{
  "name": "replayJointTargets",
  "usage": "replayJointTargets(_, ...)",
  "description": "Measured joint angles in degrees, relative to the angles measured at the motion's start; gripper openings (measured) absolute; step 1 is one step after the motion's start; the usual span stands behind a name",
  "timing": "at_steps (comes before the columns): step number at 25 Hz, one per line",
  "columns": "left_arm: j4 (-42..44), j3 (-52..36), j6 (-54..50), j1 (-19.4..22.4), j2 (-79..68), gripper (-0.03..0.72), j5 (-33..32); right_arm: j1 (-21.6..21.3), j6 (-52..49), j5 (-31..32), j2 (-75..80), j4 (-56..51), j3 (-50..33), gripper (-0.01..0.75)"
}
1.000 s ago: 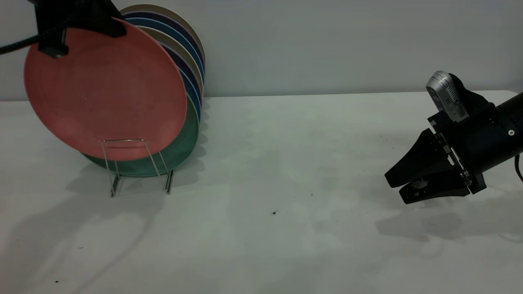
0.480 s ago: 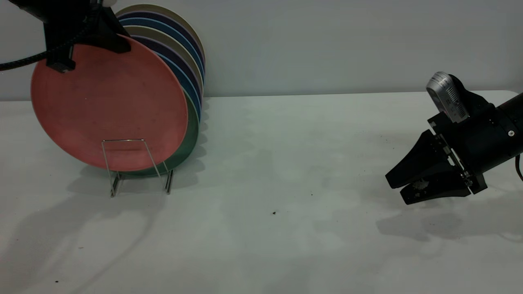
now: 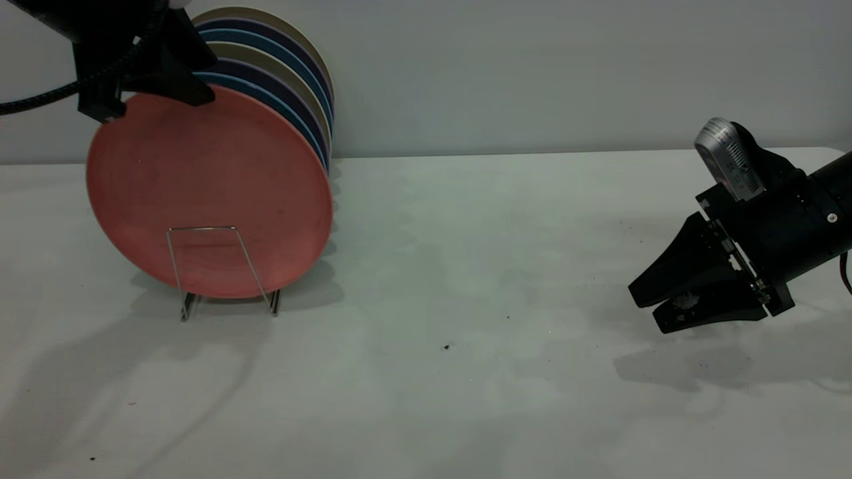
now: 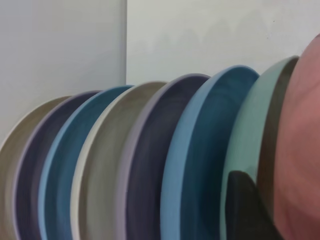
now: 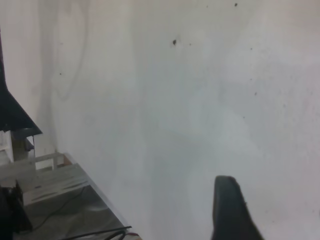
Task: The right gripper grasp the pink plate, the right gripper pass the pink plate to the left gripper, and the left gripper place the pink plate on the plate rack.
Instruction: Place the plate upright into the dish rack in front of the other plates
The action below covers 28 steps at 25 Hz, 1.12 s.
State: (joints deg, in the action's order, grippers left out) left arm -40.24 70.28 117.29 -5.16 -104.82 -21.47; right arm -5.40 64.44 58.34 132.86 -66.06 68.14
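The pink plate (image 3: 213,193) stands upright at the front of the plate rack (image 3: 200,228), its lower edge down at the rack's base behind the front wire loop. My left gripper (image 3: 143,80) is opening at the plate's upper rim. In the left wrist view one of its fingers (image 4: 242,207) sits between the teal-green plate (image 4: 250,125) and the pink plate (image 4: 300,150). My right gripper (image 3: 644,308) hovers low over the table at the far right, open and empty. One of its fingers (image 5: 227,210) shows over bare table.
Several upright plates (image 3: 293,80) in blue, purple and beige fill the rack behind the pink one, close against the back wall. The white table (image 3: 452,266) spreads between the rack and the right gripper, with a few dark specks (image 3: 446,346).
The left gripper has carried the pink plate down and to the right, from tilted above the rack to upright against the other plates, now covering the teal-green one. The right gripper has not moved.
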Motion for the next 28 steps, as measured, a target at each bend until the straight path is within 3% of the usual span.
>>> replayJointTargets(8, 2.7, 0.0, -2.7, 0.0, 0.2, 0.377, 0.4, 0.0, -0.1, -0.1, 0.0, 0.7, 0.0, 0.442)
replayJointTargets(19, 30.3, 0.0, -22.9, 0.0, 1.3, 0.377, -2.5, 0.0, -1.1, -0.4, 0.0, 0.9, 0.0, 0.442)
replayJointTargets(28, 31.0, 0.0, -29.2, 0.0, 2.8, 0.377, -5.8, 0.0, -1.2, -0.5, 0.0, 0.9, 0.0, 0.442)
